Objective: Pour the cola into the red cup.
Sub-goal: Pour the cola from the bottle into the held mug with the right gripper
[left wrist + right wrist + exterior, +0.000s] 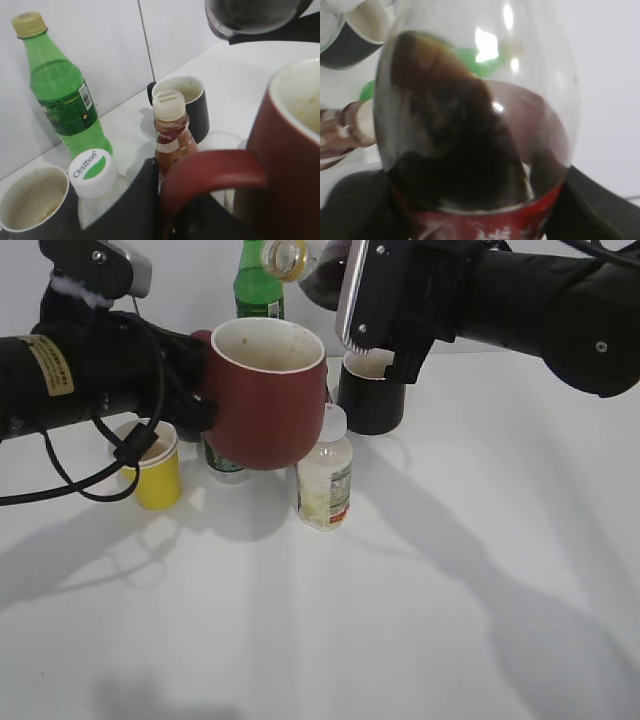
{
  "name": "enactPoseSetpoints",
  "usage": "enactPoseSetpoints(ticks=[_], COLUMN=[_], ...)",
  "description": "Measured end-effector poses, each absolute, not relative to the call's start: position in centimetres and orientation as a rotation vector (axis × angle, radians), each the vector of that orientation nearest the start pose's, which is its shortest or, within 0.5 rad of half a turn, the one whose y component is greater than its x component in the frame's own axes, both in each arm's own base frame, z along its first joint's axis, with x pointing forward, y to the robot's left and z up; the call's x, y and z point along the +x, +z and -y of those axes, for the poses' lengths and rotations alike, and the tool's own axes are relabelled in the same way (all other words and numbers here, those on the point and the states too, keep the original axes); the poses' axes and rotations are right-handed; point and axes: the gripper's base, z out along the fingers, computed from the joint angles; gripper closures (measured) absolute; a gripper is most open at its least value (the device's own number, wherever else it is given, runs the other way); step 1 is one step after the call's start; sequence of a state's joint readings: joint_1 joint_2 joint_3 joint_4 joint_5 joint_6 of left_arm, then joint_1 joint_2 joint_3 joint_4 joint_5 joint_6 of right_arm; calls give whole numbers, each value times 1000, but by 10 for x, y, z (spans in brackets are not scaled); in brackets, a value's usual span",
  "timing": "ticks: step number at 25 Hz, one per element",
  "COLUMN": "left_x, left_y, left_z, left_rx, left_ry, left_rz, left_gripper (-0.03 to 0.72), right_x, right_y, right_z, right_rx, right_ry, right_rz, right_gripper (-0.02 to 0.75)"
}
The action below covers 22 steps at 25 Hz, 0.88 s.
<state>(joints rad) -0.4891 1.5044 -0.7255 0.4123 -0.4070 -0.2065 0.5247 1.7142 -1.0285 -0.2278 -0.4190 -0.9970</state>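
Observation:
My left gripper (200, 405) is shut on the handle (215, 170) of the red cup (265, 390) and holds it upright above the table. The cup's pale inside shows brownish marks (300, 105). My right gripper (375, 300) is shut on the cola bottle (475, 125) at its red label (485, 225). The bottle is tipped over, its open yellowish neck (285, 255) just above the cup's far rim. Dark cola lies in the bottle's shoulder. No stream shows. The bottle's base also shows in the left wrist view (250, 17).
A green bottle (258, 290) stands at the back. A black mug (370, 400) is behind the cup, a yellow paper cup (155, 465) at left. A small cream-capped bottle (325, 475) and a white-capped clear bottle (92, 170) stand under the cup.

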Motion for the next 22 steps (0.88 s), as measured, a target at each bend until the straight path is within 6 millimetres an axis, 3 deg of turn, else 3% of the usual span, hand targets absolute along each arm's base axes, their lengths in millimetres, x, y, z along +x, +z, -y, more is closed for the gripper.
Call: enactPoseSetpoints(ticks=[9,22], left_x=[271,271], left_y=[237,237], left_z=[157,156], left_rx=[614,597], left_ry=[-393,-398], left_rz=[-1789,-1795], left_gripper=[636,636], right_x=[330,330], right_y=[263,265], right_z=[-205,-205], right_rx=[-1439,-1474], right_ry=[-527,-615], right_rz=[-946,-850], right_gripper=[258,258])
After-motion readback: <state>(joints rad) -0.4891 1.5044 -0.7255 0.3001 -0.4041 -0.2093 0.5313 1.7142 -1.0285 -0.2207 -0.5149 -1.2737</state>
